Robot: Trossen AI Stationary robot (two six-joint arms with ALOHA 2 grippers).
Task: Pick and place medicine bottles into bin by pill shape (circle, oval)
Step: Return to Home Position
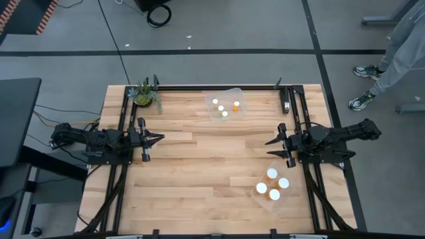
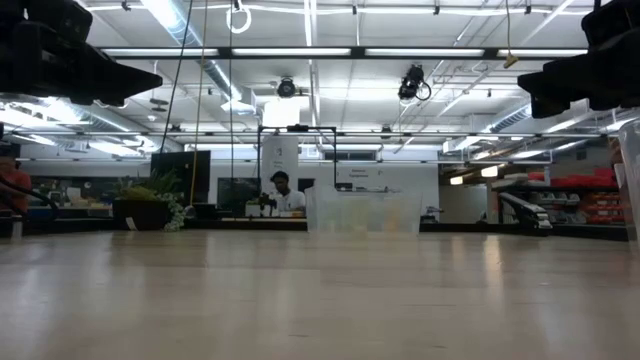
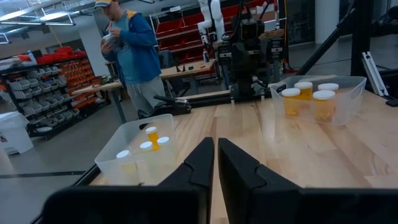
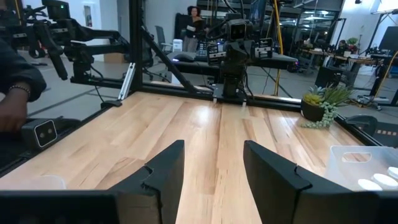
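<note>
Several small orange medicine bottles with white caps stand in a clear bin (image 1: 226, 105) at the table's far middle; it also shows in the left wrist view (image 3: 142, 149). Several wider bottles (image 1: 273, 184) stand in a second clear bin (image 1: 264, 199) at the near right, which also shows in the left wrist view (image 3: 318, 98). My left gripper (image 1: 161, 138) is shut and empty at the left side, above the table, pointing right (image 3: 216, 163). My right gripper (image 1: 269, 147) is open and empty at the right side, pointing left (image 4: 213, 155).
A small potted plant (image 1: 145, 94) stands at the far left corner. Black frame rails (image 1: 123, 133) run along both table sides. Bare wood (image 1: 212, 159) lies between the two grippers. A person (image 1: 398, 46) stands beyond the far right corner.
</note>
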